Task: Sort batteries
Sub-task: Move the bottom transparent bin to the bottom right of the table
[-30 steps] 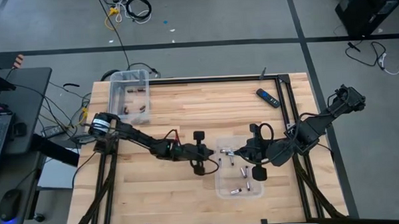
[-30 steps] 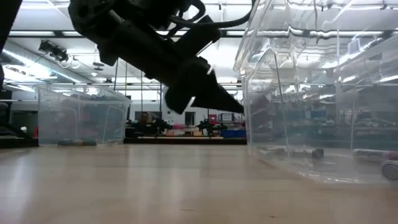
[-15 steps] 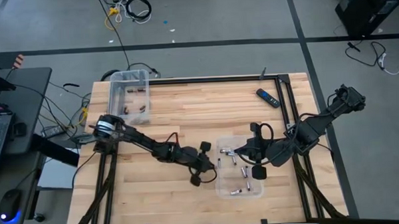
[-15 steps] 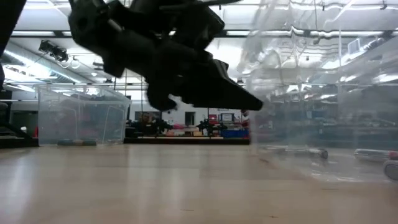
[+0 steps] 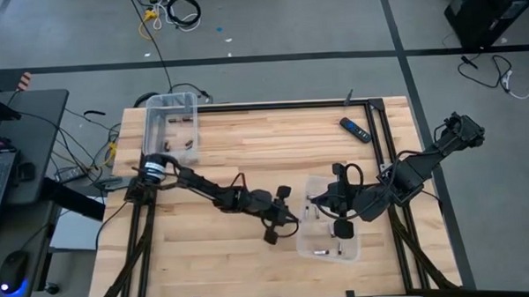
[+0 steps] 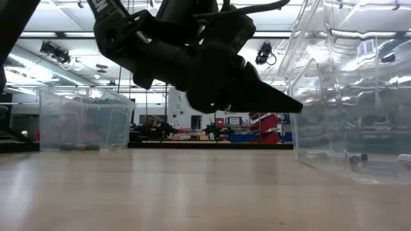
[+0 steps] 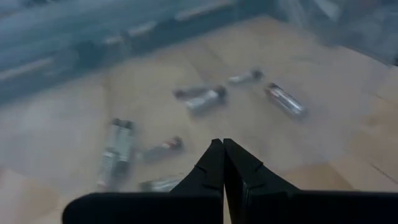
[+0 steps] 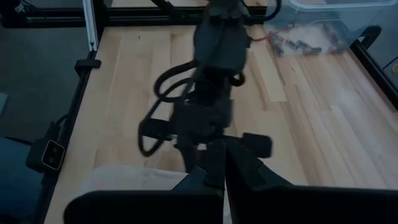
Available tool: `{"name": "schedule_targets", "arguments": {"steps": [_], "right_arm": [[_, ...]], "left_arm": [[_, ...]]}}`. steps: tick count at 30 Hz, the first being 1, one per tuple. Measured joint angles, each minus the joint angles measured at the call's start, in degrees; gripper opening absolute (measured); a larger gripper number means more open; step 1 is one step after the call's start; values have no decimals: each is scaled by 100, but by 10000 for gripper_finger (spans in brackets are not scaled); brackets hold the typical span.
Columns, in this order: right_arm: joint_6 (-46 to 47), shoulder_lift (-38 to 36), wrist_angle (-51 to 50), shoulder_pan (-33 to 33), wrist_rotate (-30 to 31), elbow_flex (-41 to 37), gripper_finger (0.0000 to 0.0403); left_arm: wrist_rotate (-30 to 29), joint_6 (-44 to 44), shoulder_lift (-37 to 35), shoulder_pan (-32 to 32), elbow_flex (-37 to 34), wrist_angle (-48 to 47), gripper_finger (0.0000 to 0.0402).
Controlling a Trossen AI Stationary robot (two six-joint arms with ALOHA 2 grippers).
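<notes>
A clear tray (image 5: 349, 250) lies right of the table's middle, skewed to the table's edges. Several small silvery and dark batteries (image 5: 319, 251) lie loose on its floor; the left wrist view shows these batteries (image 7: 205, 98) through the clear wall. My left gripper (image 5: 292, 220) is shut and reaches from the left to the tray's left side. My right gripper (image 5: 312, 200) is shut above the tray's far left part. A second clear bin (image 5: 171, 125) at the far left corner holds a few dark batteries (image 5: 183, 144). My left gripper (image 6: 297, 106) is shut, and its tips meet the tray's left wall (image 6: 303, 119) near the wall's upper part. The fingers come nearly level from the table's left, tipped slightly down. The tray rests flat on the table. My right gripper (image 8: 217, 146) does not touch the tray.
A black-and-blue remote (image 5: 354, 129) lies near the far right corner. Black frame rails (image 5: 374, 127) run along the table's sides. Bare wood spreads between the bin (image 6: 80, 119) and the tray (image 6: 353, 96).
My left gripper has swept toward the table's right and slightly nearer, fingers shut, against the tray. The tray has slid to the right and turned askew, and the batteries inside have shifted. The right arm has stayed in place.
</notes>
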Motion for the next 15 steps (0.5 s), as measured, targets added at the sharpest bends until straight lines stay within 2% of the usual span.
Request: {"name": "schedule_targets", "arguments": {"steps": [8,11,15], "right_arm": [[-87,0,3,0,0,0,1],[-105,0,9,0,10,0,1],[-109,0,80,0,408,0,0]], "left_arm": [[241,-17,0,-208,-2,-106,0],[107,-20,0,-220,-2,32,0],[-107,-20,70,-125,-1,476,0]]}}
